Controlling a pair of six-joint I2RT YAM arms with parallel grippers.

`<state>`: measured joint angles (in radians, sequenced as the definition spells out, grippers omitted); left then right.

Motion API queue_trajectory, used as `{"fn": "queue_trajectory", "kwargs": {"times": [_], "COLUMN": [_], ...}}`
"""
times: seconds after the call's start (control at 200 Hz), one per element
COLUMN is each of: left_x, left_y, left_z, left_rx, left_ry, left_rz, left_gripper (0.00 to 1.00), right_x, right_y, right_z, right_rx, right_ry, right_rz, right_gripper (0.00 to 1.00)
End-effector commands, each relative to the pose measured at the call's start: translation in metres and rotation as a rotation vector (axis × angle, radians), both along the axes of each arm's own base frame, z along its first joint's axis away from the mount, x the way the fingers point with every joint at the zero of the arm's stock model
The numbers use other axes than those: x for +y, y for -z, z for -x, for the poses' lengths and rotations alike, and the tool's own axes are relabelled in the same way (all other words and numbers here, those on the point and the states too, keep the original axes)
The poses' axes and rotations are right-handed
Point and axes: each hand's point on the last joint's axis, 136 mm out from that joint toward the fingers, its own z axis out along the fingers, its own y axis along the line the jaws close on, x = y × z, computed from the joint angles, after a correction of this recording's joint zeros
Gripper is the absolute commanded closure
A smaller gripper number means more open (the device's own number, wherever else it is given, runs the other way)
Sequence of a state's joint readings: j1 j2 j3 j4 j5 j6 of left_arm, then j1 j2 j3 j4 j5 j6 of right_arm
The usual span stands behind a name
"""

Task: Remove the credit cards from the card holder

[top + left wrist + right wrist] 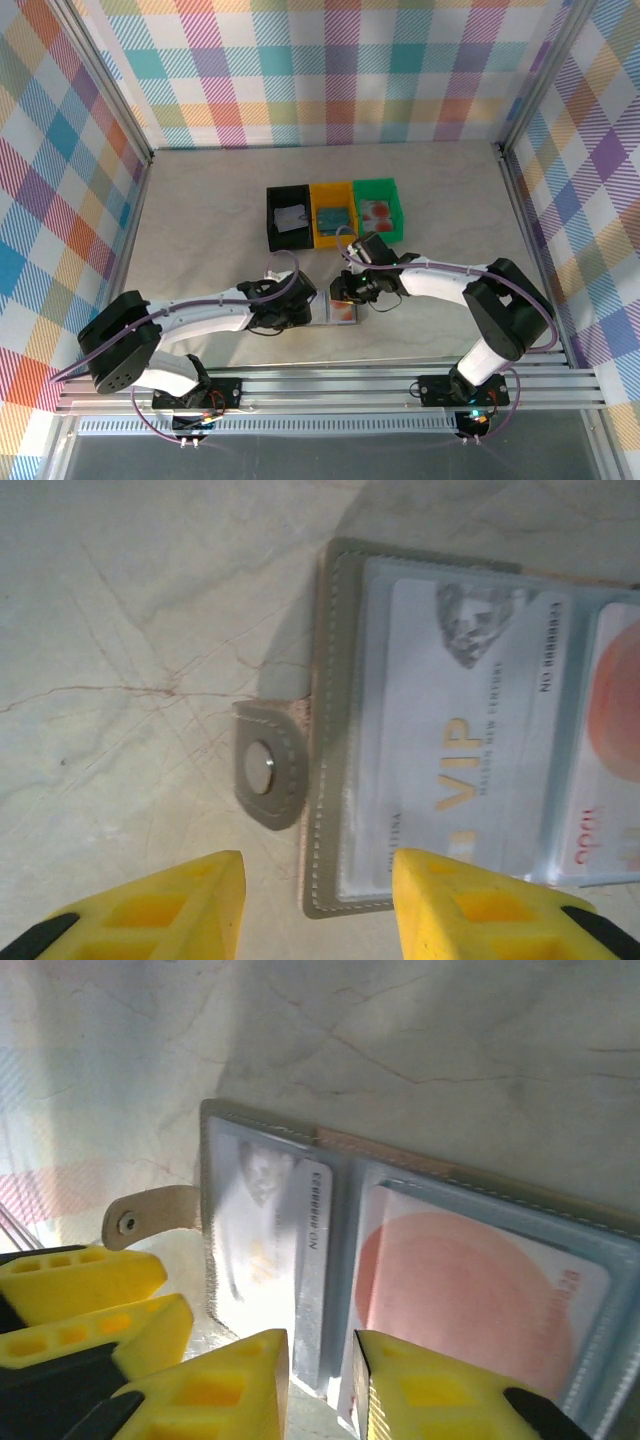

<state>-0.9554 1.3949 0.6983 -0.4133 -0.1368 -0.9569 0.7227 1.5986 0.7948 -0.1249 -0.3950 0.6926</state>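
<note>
On the pale marbled table [200, 230], between the two arms and nearer than the trays, the card holder [343, 312], open and flat; in the pocket on the left arm's side a whitish-grey card [470, 750] marked VIP, in the other pocket a reddish-pink card [460, 1290]; at the holder's outer edge a snap tab [265, 768], flat on the table; left gripper [318, 900] spread wide, one finger over bare table, the other over the holder's corner, contact unclear; right gripper [320, 1385] over the holder's far part by the middle fold, fingers drawn close, the whitish-grey card's numbered edge running into the narrow gap; pinched or not, impossible to tell; farther back a black tray [271, 215], a yellow tray [333, 187] and a green tray [395, 205], side by side.
</note>
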Motion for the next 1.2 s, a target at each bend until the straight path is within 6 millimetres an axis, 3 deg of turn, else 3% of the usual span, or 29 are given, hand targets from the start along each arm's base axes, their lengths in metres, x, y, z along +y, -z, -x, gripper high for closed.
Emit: {"fn": "queue_trajectory", "kwargs": {"times": [0.0,0.475,0.81,1.05,1.195], "left_x": [0.012,0.015,0.008,-0.002,-0.004], "left_y": [0.011,0.039,0.065,0.078,0.081], "left_z": [0.001,0.008,0.017,0.022,0.023], "left_rx": [0.03,0.104,0.168,0.19,0.197], "left_ry": [-0.041,-0.062,-0.059,-0.044,-0.041], "left_rz": [-0.041,-0.08,-0.058,-0.039,-0.039], "left_gripper": [0.57,0.61,0.64,0.66,0.67], "right_x": [0.014,0.026,0.018,0.024,0.026], "right_y": [-0.009,0.007,0.023,0.01,0.014], "right_z": [0.0,0.011,0.008,0.005,0.004], "right_rx": [-0.006,0.032,0.046,-0.003,0.01], "right_ry": [-0.026,-0.044,0.004,0.004,0.003], "right_rz": [-0.029,-0.005,0.061,0.024,0.034], "right_gripper": [0.76,0.73,0.69,0.69,0.69]}}
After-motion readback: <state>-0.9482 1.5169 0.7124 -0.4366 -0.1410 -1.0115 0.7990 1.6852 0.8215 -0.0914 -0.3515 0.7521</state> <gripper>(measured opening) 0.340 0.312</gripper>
